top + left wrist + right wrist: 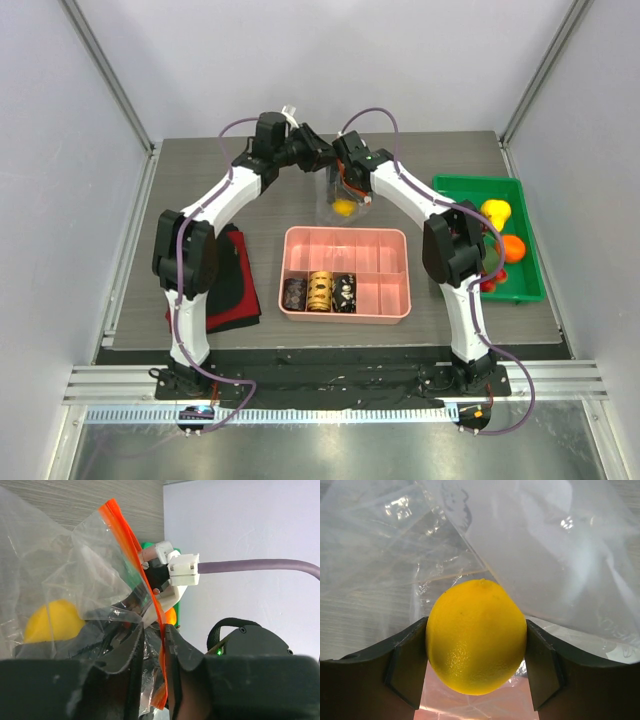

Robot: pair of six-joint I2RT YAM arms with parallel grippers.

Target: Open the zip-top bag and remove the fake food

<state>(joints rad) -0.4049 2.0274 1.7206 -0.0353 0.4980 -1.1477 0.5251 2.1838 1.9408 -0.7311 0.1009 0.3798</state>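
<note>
The clear zip-top bag (336, 190) hangs between my two grippers above the back of the table. Its red-orange zip strip (127, 540) runs down between the narrowed jaws of my left gripper (154, 630) and lies against one finger; crumpled film fills the small gap beside it, so I cannot tell whether it is pinched. My right gripper (476, 640) reaches into the bag and is shut on a yellow lemon, a piece of the fake food (476, 630). The same lemon (343, 208) shows through the plastic from above. Bag film (545, 555) surrounds it.
A pink divided tray (390, 240) lies in front of the bag, with three dark and gold cylinders (319, 292) in its near-left compartments. A green bin (475, 187) at the right holds more fruit pieces (495, 212). A red and black cloth (235, 285) lies at the left.
</note>
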